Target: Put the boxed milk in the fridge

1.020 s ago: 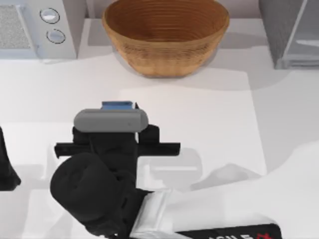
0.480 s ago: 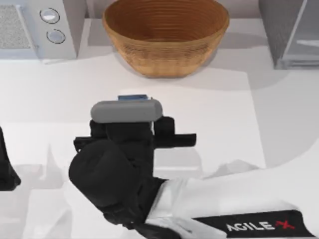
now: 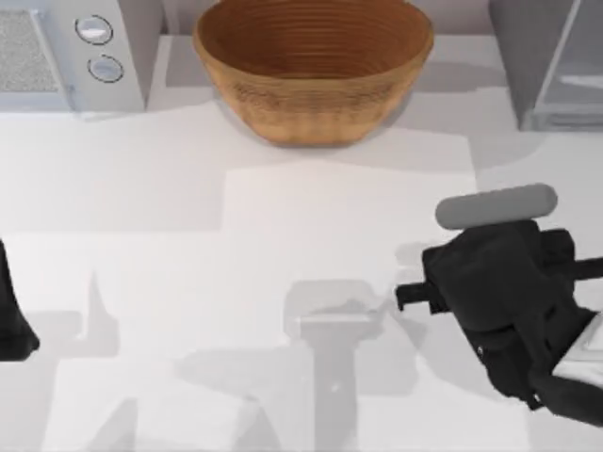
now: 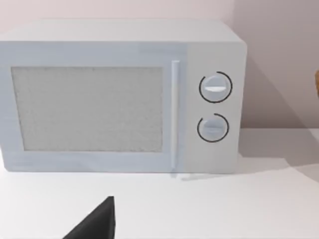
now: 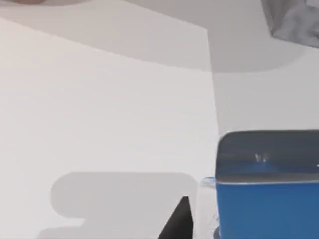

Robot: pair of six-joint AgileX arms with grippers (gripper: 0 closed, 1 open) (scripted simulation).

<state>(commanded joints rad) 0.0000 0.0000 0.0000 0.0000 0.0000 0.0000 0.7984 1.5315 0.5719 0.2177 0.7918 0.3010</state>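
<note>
Right tool (image 3: 499,247) grips the boxed milk (image 5: 266,186) near the fridge (image 3: 546,61); woven bowl (image 3: 313,66) holds nothing

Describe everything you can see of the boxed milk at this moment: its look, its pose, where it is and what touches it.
The boxed milk appears in the right wrist view as a small blue carton with a darker flat top face, upright and close to the camera. It looks like smooth printed card. No lettering is visible from this angle. A dark part of the right tool sits beside it, but contact cannot be made out. In the top view the right arm hides it, at the table's right side, short of the fridge.
</note>
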